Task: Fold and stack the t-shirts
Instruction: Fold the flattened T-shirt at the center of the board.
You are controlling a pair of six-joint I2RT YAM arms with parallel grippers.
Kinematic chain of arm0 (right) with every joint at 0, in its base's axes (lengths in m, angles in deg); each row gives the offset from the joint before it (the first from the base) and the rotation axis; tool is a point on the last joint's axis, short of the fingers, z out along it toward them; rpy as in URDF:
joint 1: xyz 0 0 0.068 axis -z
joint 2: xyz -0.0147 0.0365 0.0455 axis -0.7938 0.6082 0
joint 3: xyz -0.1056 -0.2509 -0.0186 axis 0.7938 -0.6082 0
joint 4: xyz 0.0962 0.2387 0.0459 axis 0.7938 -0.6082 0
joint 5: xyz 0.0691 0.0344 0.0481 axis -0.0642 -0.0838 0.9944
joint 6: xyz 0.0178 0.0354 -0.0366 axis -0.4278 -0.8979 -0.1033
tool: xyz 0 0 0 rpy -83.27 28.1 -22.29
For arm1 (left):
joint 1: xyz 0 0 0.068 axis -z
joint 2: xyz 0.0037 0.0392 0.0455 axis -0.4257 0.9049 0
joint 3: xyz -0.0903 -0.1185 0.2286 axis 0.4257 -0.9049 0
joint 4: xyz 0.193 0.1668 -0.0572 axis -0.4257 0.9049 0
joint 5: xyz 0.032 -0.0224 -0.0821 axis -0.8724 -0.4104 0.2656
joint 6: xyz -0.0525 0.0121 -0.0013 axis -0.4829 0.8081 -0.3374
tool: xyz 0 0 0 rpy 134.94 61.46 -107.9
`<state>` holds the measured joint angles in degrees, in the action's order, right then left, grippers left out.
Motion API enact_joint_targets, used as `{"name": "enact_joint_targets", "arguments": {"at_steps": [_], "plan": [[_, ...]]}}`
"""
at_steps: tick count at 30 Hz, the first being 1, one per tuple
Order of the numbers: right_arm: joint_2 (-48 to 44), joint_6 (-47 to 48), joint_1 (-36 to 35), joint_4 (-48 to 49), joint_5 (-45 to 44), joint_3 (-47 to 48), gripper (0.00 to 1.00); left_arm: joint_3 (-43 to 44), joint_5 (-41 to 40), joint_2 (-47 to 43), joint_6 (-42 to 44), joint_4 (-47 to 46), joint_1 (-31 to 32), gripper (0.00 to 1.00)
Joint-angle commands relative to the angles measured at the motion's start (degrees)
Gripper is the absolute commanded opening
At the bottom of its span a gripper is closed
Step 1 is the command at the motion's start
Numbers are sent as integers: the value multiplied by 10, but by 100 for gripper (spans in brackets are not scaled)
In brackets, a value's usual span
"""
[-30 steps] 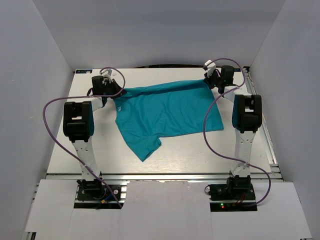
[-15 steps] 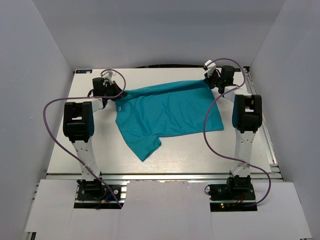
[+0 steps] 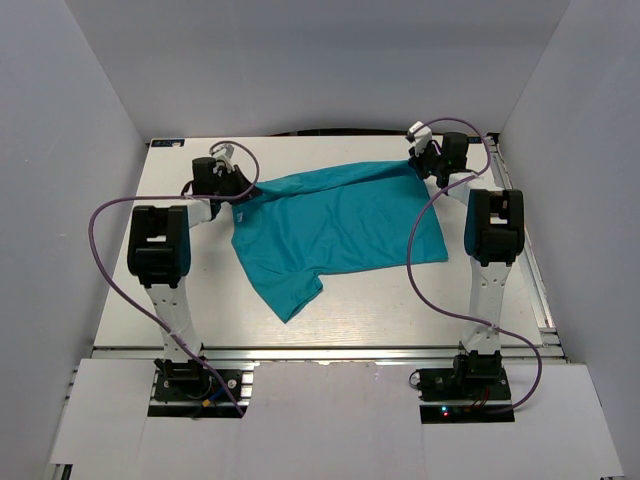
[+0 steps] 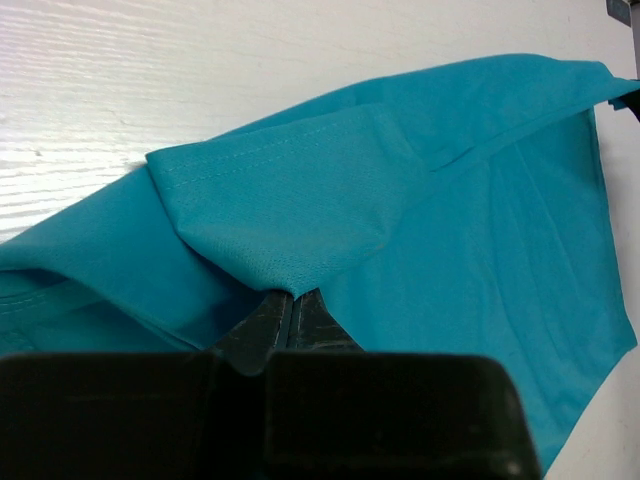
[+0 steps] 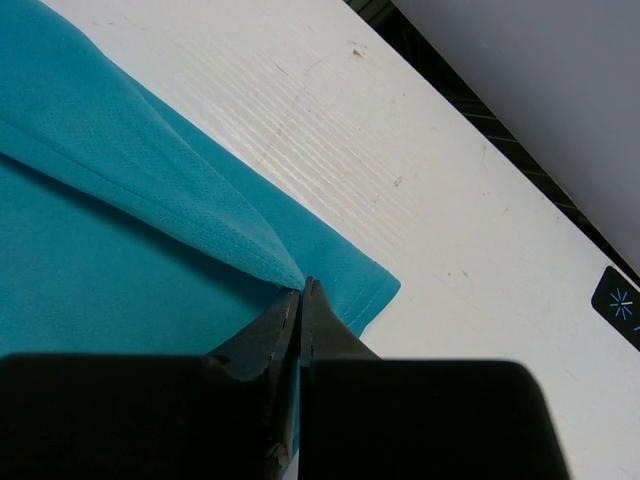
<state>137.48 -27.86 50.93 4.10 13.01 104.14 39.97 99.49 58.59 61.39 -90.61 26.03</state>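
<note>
A single teal t-shirt (image 3: 335, 225) lies spread across the far middle of the white table (image 3: 400, 300), one sleeve pointing toward the near edge. My left gripper (image 3: 243, 187) is shut on the shirt's far left corner; in the left wrist view (image 4: 292, 293) the fabric (image 4: 300, 200) bunches over the closed jaw tips. My right gripper (image 3: 418, 168) is shut on the far right corner, and in the right wrist view (image 5: 301, 287) a raised fold of the t-shirt (image 5: 120, 160) runs into its jaws. The far edge is stretched between both grippers.
Purple cables (image 3: 110, 250) loop from both arms over the table. Grey walls close in the left, right and back. A dark gap (image 5: 470, 110) runs along the table's far edge. Bare table lies near the arm bases.
The left gripper has shifted a little to the right with the shirt corner, slackening the far edge slightly. The right gripper has stayed put.
</note>
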Motion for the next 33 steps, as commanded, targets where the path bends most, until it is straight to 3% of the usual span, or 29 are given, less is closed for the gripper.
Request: {"name": "enact_joint_targets", "arguments": {"at_steps": [1, 9, 12, 16, 17, 19, 20, 24, 27, 33], "plan": [[-28, 9, 4, 9, -3, -4, 0, -8, 11, -57, 9, -6, 4, 0], [-31, 15, 4, 6, -1, -9, 0, -22, 6, -63, 9, -2, 6, 1], [-35, 19, 4, 6, -3, -14, 5, -25, 3, -67, 7, 1, 6, 9], [-41, 21, 8, 5, -2, -19, 16, -31, -1, -75, 7, 9, 6, 31], [-42, 21, 10, 5, -1, -20, 19, -34, -1, -75, 6, 13, 6, 41], [-45, 21, 10, 5, 1, -23, 31, -34, -2, -76, 8, 22, 6, 48], [-46, 21, 10, 5, 2, -24, 35, -34, -2, -77, 7, 25, 6, 58], [-61, 20, 10, 5, 12, -35, 45, -42, -9, -86, 7, 28, 6, 75], [-75, 13, 30, 11, 17, -46, 52, -43, -7, -98, 6, 30, 6, 77], [-113, -8, 54, 10, 36, -62, 54, -48, -4, -155, 23, 71, 2, 78]]}}
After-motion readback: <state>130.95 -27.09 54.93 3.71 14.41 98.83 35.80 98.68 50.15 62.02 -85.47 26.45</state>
